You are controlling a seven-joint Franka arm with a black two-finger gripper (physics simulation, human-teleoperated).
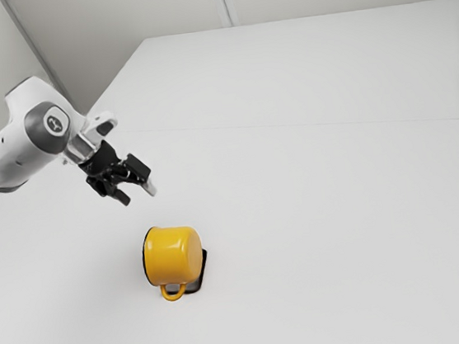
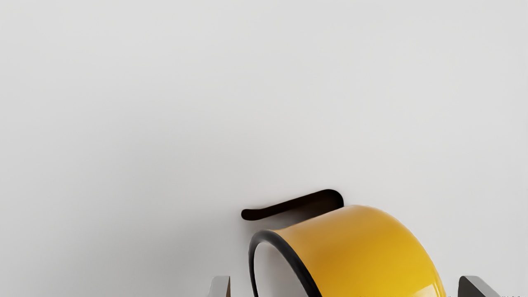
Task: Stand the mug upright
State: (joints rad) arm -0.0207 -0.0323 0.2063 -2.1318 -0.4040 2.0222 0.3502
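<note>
Mug (image 1: 173,256) lies sideways on worktop (image 1: 328,235), mouth toward exterior view's left, so not upright. Hand (image 1: 137,193) is above, fingers apart, empty. Left, I'd judge: grip, stand on base, release.

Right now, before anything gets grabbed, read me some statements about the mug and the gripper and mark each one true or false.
1. The mug lies on its side on the table. True.
2. The gripper has its jaws shut on the mug. False: the jaws stand open, clear of it.
3. The mug's mouth faces the exterior view's left. True.
4. The mug's outside is blue. False: it is yellow.
5. The mug's rim is black. True.
</note>
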